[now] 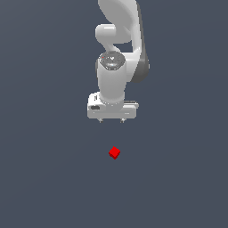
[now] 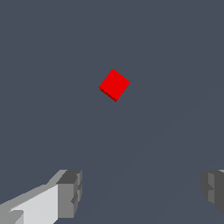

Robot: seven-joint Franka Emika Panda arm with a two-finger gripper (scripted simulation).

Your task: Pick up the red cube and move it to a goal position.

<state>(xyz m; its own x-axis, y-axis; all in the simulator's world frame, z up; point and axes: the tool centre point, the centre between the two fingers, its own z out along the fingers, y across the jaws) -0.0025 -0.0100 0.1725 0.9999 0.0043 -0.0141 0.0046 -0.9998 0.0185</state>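
I have the hand [image 1: 111, 120] hanging above the red cube [image 1: 114, 152], pointed straight down at the grey surface [image 1: 44, 178], and the two are well apart with nothing between them. In the exterior view the cube sits alone on the surface, below the hand in the picture and a touch toward that view's right of the hand's middle. The wrist view shows the same cube [image 2: 114, 85] ahead of the two grey fingertips [image 2: 70, 192], not between them, so I judge the hand is not yet centred over it. The jaws stand wide apart, holding nothing, with far more room between them than the narrow cube needs; that spread makes sense for coming down around it without clipping a corner. The cube lies turned at an angle to the line of the fingers, showing a corner rather than a flat face, so I expect I would need to rotate the wrist or accept a diagonal pinch. No goal marker shows in either view, so I cannot say where the cube must end up.
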